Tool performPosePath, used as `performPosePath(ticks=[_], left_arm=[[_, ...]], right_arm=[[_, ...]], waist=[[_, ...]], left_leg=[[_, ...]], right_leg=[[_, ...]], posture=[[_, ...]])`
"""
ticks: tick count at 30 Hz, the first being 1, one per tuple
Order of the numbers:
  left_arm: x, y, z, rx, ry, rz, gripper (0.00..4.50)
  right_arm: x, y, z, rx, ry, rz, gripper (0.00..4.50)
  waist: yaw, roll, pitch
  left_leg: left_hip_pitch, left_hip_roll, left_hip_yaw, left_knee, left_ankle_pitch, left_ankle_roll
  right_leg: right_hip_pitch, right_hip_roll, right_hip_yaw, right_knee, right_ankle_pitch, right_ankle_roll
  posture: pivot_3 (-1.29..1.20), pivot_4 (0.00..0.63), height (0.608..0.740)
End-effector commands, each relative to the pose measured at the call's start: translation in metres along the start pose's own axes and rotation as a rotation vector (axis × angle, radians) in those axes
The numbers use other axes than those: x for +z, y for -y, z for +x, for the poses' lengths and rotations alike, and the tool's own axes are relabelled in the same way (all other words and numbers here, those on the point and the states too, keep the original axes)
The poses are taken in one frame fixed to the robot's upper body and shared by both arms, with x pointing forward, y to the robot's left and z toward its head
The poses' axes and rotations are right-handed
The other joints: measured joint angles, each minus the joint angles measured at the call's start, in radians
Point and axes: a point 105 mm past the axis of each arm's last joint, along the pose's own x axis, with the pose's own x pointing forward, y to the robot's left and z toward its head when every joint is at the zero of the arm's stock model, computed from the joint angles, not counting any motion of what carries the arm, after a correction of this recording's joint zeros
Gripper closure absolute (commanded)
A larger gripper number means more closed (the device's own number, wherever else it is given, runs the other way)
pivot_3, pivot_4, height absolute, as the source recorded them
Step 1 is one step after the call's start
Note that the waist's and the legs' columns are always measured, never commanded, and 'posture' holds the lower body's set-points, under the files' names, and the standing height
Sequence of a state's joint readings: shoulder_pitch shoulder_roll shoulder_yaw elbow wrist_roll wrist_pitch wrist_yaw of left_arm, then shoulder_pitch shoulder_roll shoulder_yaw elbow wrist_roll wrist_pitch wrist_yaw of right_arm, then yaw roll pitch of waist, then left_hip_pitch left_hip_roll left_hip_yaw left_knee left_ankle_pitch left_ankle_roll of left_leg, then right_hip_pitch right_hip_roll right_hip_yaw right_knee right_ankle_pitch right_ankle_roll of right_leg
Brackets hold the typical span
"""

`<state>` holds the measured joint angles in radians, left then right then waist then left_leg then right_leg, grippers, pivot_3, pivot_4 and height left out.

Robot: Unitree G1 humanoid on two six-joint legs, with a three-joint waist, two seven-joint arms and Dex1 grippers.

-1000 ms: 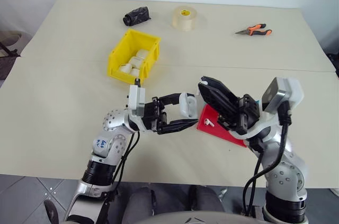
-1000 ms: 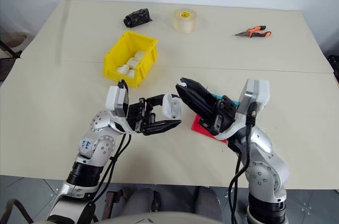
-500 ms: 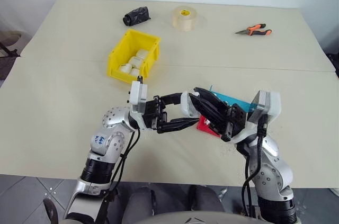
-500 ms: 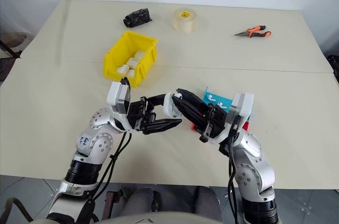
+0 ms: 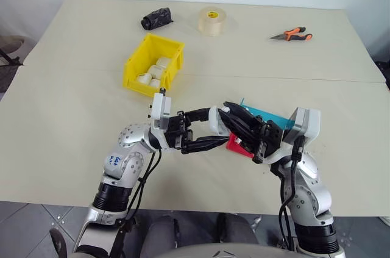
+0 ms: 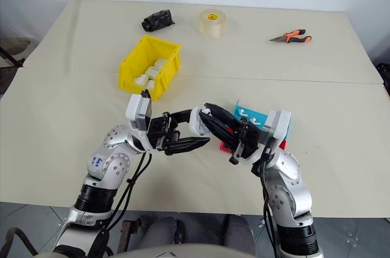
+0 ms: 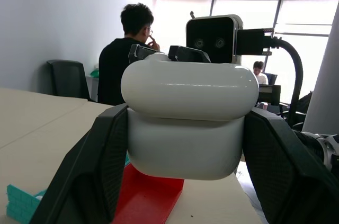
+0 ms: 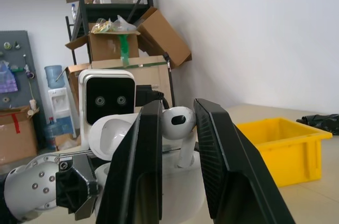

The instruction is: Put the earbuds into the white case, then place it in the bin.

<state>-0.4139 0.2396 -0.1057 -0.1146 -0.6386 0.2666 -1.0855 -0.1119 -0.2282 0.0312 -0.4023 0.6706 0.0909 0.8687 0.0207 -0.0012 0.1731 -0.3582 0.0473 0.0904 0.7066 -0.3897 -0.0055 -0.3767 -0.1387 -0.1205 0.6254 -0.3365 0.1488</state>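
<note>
Since a second ago: right gripper (image 8: 177,123), pinching one earbud (image 8: 176,122), has swung left to meet the white case (image 7: 186,121), which the left gripper (image 5: 210,131) clamps above the near table centre. Red-and-blue tray (image 6: 262,118) just to the right. Yellow bin (image 5: 153,64) farther left, open tabletop around it.

Behind your left tool, a person (image 7: 119,60) sits before bright windows (image 7: 249,9); behind the right, a shelf (image 8: 114,7) holds cardboard boxes (image 8: 159,33).
</note>
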Motion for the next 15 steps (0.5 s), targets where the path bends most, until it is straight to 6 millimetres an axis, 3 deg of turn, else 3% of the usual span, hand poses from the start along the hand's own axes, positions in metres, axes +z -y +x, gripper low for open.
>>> performPosePath(ticks=[1,2,3,13,15], left_arm=[[0.024,0.004,0.013,-0.05,0.081,0.084,1.7],[0.024,0.004,0.013,-0.05,0.082,0.086,1.7],[0.024,0.003,0.014,-0.05,0.083,0.087,1.7],[0.025,0.001,0.013,-0.042,0.085,0.099,1.7],[0.023,0.001,0.01,-0.03,0.074,0.102,1.7]], right_arm=[[-0.02,-0.005,-0.001,0.02,-0.09,0.073,3.74],[-0.019,-0.005,0.0,0.024,-0.087,0.076,3.74],[-0.018,-0.006,0.0,0.031,-0.081,0.088,3.21],[-0.002,0.002,-0.002,0.044,-0.067,0.061,0.16],[0.005,0.006,-0.006,0.044,-0.08,0.027,0.07]], waist=[[0.0,0.0,0.0],[0.0,0.0,0.0],[0.0,0.0,0.0],[0.001,0.0,0.0],[0.001,0.0,0.0]], left_leg=[[0.0,0.0,0.0,0.0,0.0,0.0],[0.0,0.0,0.0,0.0,0.0,0.0],[0.0,0.0,0.0,0.0,0.0,0.0],[0.0,0.0,0.0,0.0,0.0,0.0],[0.0,0.0,0.0,0.0,0.0,0.0]], right_leg=[[0.0,0.0,0.0,0.0,0.0,0.0],[0.0,0.0,0.0,0.0,0.0,0.0],[0.0,0.0,0.0,0.0,0.0,0.0],[0.0,0.0,0.0,0.0,0.0,0.0],[0.0,0.0,0.0,0.0,0.0,0.0]], posture=[[0.0,0.15,0.74],[0.0,0.15,0.74],[0.0,0.15,0.74],[0.0,0.15,0.74],[0.0,0.15,0.74]])
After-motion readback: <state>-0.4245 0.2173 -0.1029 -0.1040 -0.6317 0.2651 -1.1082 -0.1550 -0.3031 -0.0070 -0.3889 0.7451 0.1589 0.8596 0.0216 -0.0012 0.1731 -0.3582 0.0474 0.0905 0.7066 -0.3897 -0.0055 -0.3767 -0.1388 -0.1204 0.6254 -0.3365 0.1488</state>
